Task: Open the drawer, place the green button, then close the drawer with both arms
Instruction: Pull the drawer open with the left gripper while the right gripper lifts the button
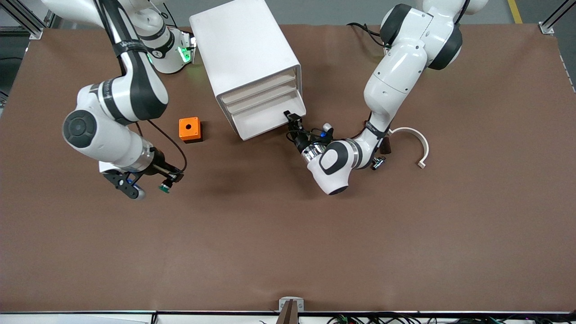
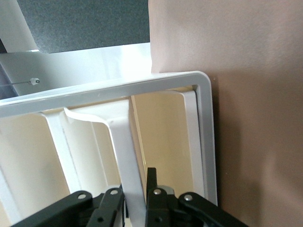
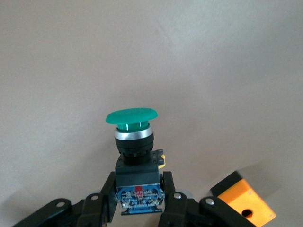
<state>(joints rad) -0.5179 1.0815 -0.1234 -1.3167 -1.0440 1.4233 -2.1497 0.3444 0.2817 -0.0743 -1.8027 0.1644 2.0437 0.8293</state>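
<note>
- The button [image 3: 135, 156] is already grasped by the right gripper [image 1: 167, 183] — fingers clamped on the black blocky body, green cap sticking out past the tips. It's held up over bare desk [image 1: 288, 252], toward the right arm's end, with the orange box [image 1: 190, 129] on the desk not far off.
- Looks: round green mushroom cap, silver collar under it, black barrel, then a squarish base with a small printed label.
- Handling guess — light, hard plastic, rigid, nothing squishy. The cap is smooth and rounded so I'd never pinch there; the flat sides of the body are the right spot, which is where it's held now. Probably fine if dropped a little way, but it could roll off its cap.
- Left gripper [image 1: 292, 120] is at the front of the white cabinet [image 1: 252, 63], pinched shut on the thin lip of the lowest drawer [image 2: 125, 156]. From the front view the drawer looks already partway out.
- So the drawer needs pulling further open before the button has anywhere to go.
</note>
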